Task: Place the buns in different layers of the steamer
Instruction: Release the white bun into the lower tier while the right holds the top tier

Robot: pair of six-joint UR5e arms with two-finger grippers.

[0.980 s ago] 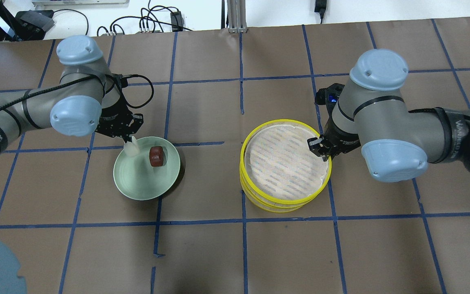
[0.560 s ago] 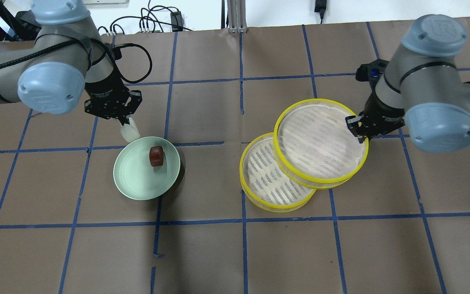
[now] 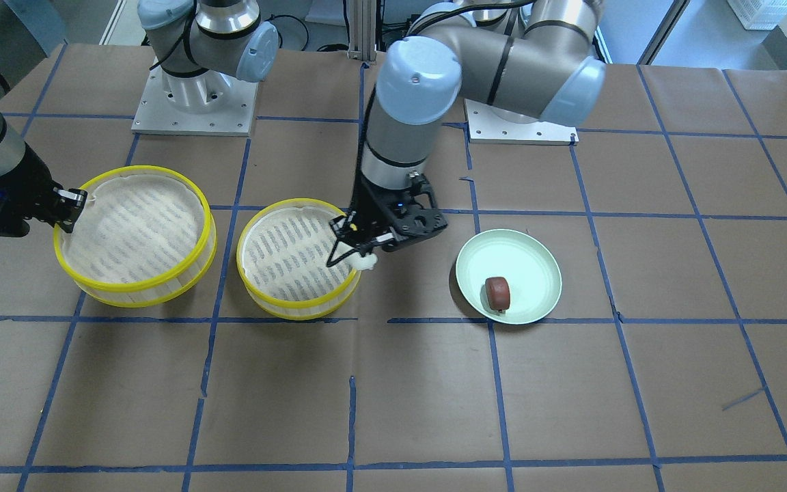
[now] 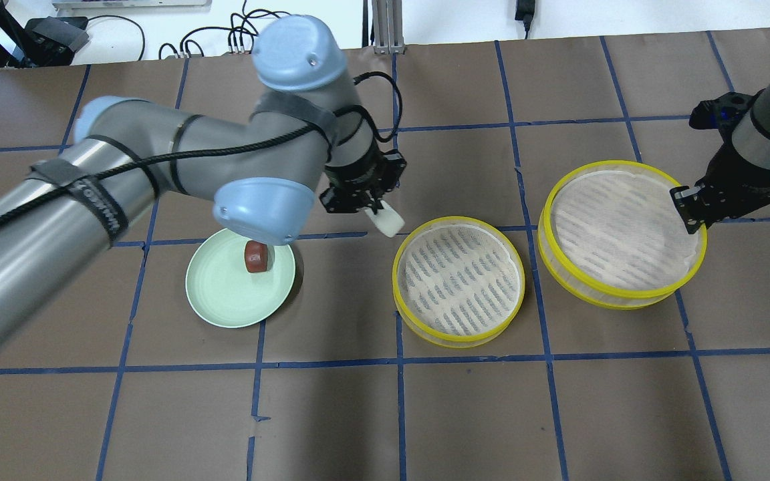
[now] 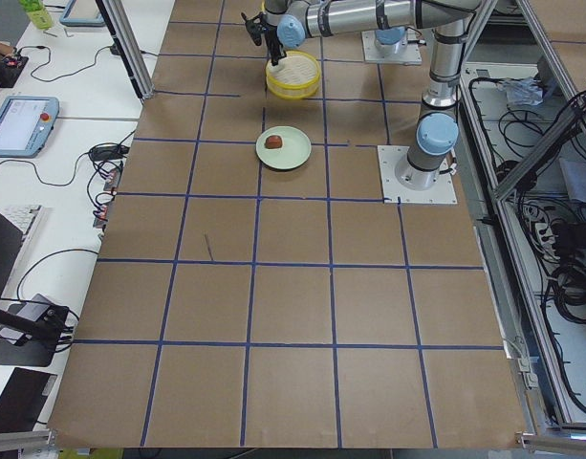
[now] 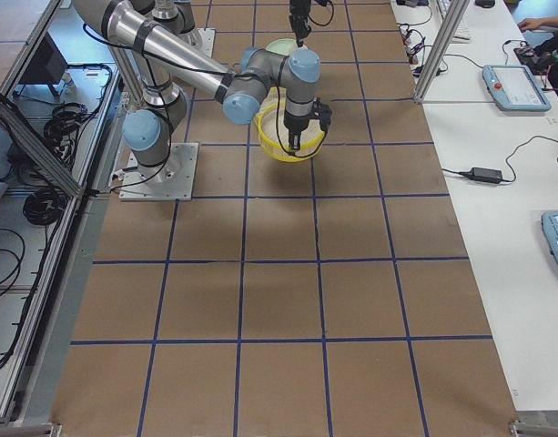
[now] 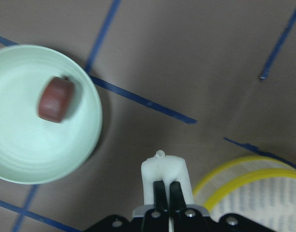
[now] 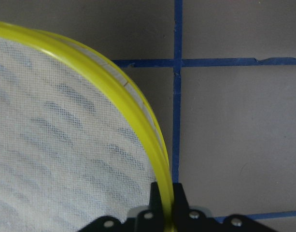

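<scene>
The steamer's two yellow-rimmed tiers are apart: the lower tier [image 4: 458,280] on the table in the middle, the upper tier [image 4: 622,232] in the air to its right. My right gripper [image 4: 687,208] is shut on the upper tier's rim [image 8: 152,140] and holds it. My left gripper [image 4: 376,212] is shut on the white bun [image 4: 388,221], held in the air just left of the lower tier [image 3: 296,258]; the bun also shows in the left wrist view [image 7: 166,174]. The reddish-brown bun [image 4: 256,256] lies on the pale green plate [image 4: 224,300].
The table is brown paper with a blue tape grid [image 4: 398,361]. The green plate [image 3: 530,263] sits left of the tiers in the overhead view. Cables and a power brick [image 4: 288,30] lie beyond the table's far edge. Both arm bases [image 3: 192,102] stand on the robot's side.
My left gripper carried the white bun from the plate rightward to beside the lower tier. My right gripper moved the upper tier further right, fully off the lower tier.
</scene>
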